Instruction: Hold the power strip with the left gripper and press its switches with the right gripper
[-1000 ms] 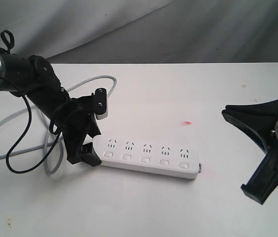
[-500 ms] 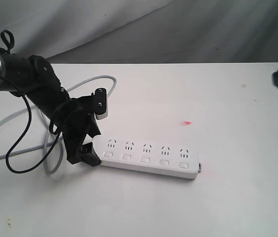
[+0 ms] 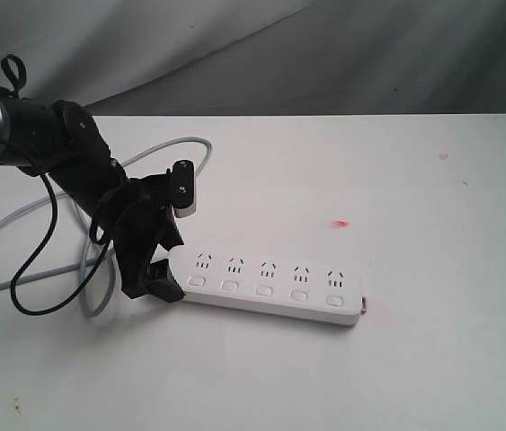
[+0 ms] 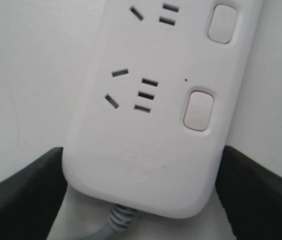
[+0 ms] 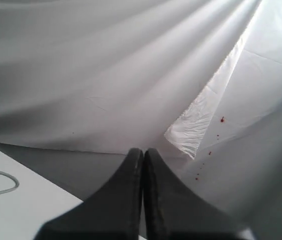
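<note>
The white desk (image 3: 432, 197) fills my exterior view, with a grey cloth (image 3: 324, 54) hanging behind it. The slim black left arm (image 3: 64, 148) reaches in from the left edge. The power strip (image 3: 270, 285) lies flat on the desk, near the centre of the view, sockets up. Its long axis runs left to right and slants a little toward the camera at the right. The cord end points left and the free rounded end points right.

The left end effector (image 3: 156, 274) is clamped on the cord end, one black jaw against each long side. The strip and this arm lie as they did a second ago. The right end effector (image 5: 143, 150) stood at the right edge then and has since left the exterior view. My right wrist view shows its jaws pressed together, holding nothing, aimed at the cloth.

The grey cord (image 4: 114, 221) leaves the gripped end and loops over the desk behind the left arm. The five switches (image 3: 264, 289) run along the strip's near edge, one below each socket, all untouched. A small red spot (image 3: 341, 224) marks the desk beyond the strip.
</note>
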